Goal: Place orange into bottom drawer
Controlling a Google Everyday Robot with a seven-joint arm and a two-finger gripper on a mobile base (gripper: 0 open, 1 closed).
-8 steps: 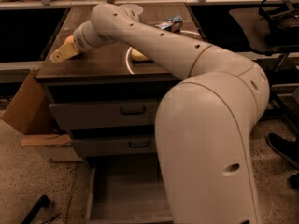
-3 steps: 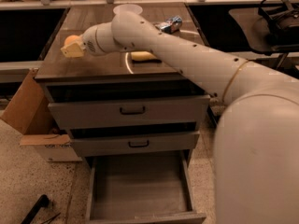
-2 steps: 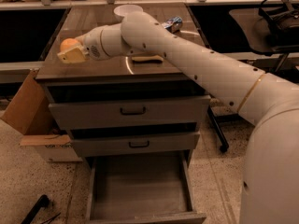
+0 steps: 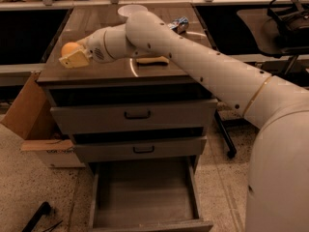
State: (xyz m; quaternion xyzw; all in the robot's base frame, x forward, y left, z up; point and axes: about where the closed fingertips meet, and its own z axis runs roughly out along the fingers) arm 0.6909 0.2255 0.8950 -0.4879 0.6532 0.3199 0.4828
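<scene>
The gripper (image 4: 75,57), at ten o'clock over the glossy wood-grain countertop (image 4: 111,69), had matt cream plastic fingers clasped on the smooth orange (image 4: 69,47). The arm (image 4: 203,62) wore a satin white plastic shell. At six o'clock, the bottom drawer (image 4: 145,192) looked matt grey inside. At nine o'clock sat a dull cardboard box (image 4: 29,110).

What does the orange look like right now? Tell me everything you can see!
The orange is small, round and smooth. Only its top shows; the rest hides behind the gripper, which seems to hold it. It is over the cabinet top, at the front corner on the picture's left side, high above the open bottom drawer.
</scene>
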